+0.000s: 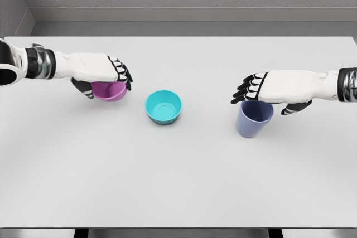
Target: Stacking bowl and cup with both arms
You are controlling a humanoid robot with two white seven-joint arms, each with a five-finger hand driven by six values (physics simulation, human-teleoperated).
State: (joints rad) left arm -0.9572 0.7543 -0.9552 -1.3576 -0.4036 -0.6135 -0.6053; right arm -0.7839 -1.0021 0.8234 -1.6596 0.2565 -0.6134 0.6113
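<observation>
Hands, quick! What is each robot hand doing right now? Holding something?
Left hand: curled around the pink bowl, seems to grip it.
Right hand: fingers spread over the purple cup, holding nothing yet.

Teal bowl (164, 106) upright, mid-table. Pink bowl (109, 91) just left of it, under my hand. Lavender cup (254, 119) upright, well right.

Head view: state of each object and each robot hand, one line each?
Pink bowl: upright, left of the teal bowl, left robot hand over it.
Teal bowl: upright, empty, mid-table, untouched.
Blue cup: upright on the table, right robot hand over its rim.
Left robot hand: fingers curled around the pink bowl.
Right robot hand: fingers spread above the cup, grasp not evident.
</observation>
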